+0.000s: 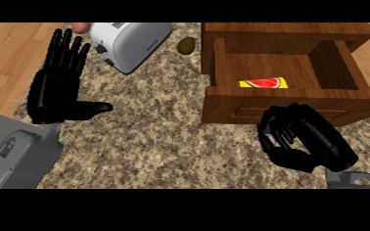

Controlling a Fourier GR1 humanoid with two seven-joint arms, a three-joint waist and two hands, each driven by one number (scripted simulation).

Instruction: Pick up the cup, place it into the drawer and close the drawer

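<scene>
Head view: right hand curled, nothing visible inside, at counter's near edge by open drawer; we see the cup in the drawer; close drawer next.

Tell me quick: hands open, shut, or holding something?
Left hand: open, resting, fingers up.
Right hand: curled shut by the drawer, nothing visible in it.

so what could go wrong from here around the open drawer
The curled right robot hand hangs close to the front of the drawer, so it may clip that front wall on lifting. The watermelon-print cup already lies in the drawer.
</scene>
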